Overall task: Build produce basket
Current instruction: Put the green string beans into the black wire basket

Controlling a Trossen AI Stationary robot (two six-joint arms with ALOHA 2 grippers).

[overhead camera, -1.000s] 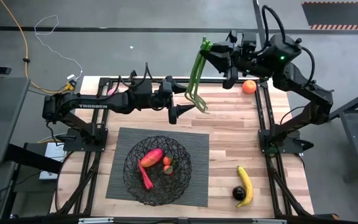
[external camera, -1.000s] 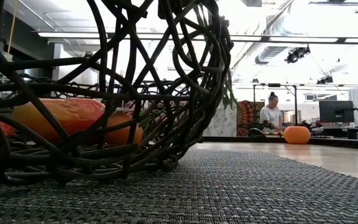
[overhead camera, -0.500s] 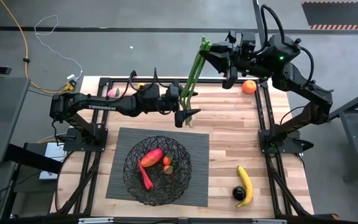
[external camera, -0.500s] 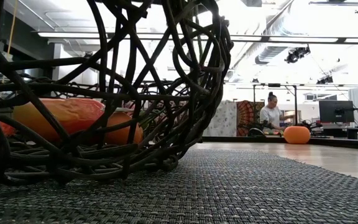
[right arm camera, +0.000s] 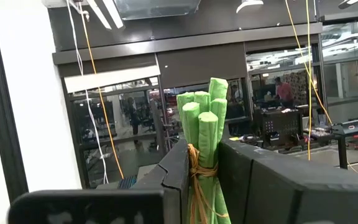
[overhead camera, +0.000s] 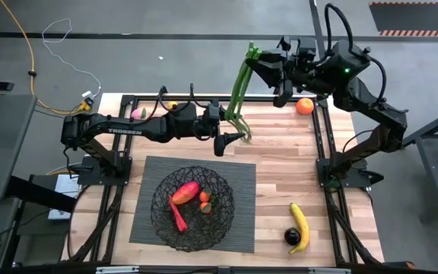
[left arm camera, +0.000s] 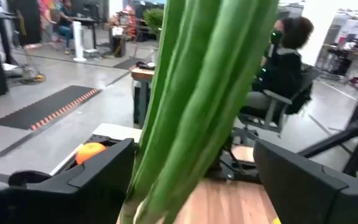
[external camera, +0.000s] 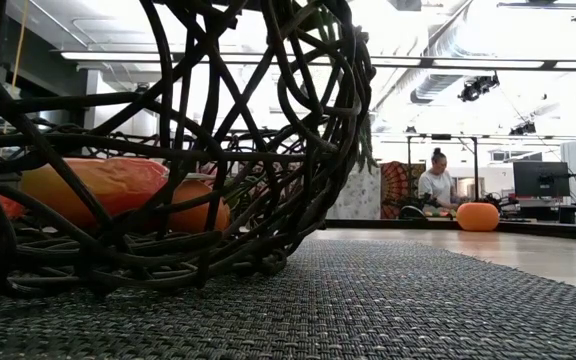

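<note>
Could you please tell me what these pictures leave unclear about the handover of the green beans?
- Left gripper: the left wrist view shows its fingers either side of the green beans; contact cannot be told.
- Beans' lower ends: cut off by that view's edge.
- Basket contents: the wire hides much in the low view.
- Right gripper: shut on the tied end.

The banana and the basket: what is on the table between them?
A dark round fruit. In the high view, besides it, only bare wooden table and the edge of the dark mat lie between the basket and the banana.
</note>
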